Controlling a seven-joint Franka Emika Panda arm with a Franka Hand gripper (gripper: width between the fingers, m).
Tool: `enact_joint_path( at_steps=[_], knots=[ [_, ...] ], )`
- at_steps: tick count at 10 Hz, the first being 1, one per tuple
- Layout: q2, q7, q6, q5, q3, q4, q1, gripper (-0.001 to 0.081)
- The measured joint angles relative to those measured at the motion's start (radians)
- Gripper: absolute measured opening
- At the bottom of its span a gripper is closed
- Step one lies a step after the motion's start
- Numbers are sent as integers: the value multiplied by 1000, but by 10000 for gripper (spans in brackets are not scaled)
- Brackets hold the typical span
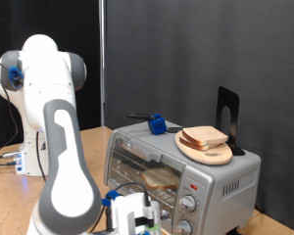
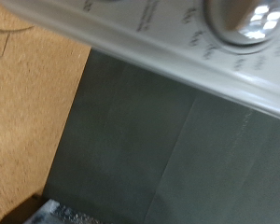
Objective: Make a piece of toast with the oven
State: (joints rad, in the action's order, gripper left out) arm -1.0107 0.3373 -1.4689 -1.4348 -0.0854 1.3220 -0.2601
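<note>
Although its fingertips are hidden and I cannot tell how far they are parted or whether they hold anything, the gripper [image 1: 127,213] sits low at the exterior view's bottom, just in front of the oven [image 1: 176,166]. The wrist view shows a knob [image 2: 241,21] on the control panel, near the hand. Behind the glass door [image 1: 147,168], which looks closed, the piece of toast [image 1: 163,177] lies on the rack, so loading seems done. Whether heating has started I cannot tell. Farther back, 1 round board [image 1: 208,147] with piled slices rests on the oven's roof.
</note>
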Motion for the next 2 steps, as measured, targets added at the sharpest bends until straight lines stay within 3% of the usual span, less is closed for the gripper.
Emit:
enact_joint_path(
  at_steps=[2],
  knots=[
    [1,-89,82,52,-34,-49,-27,801]
  ],
)
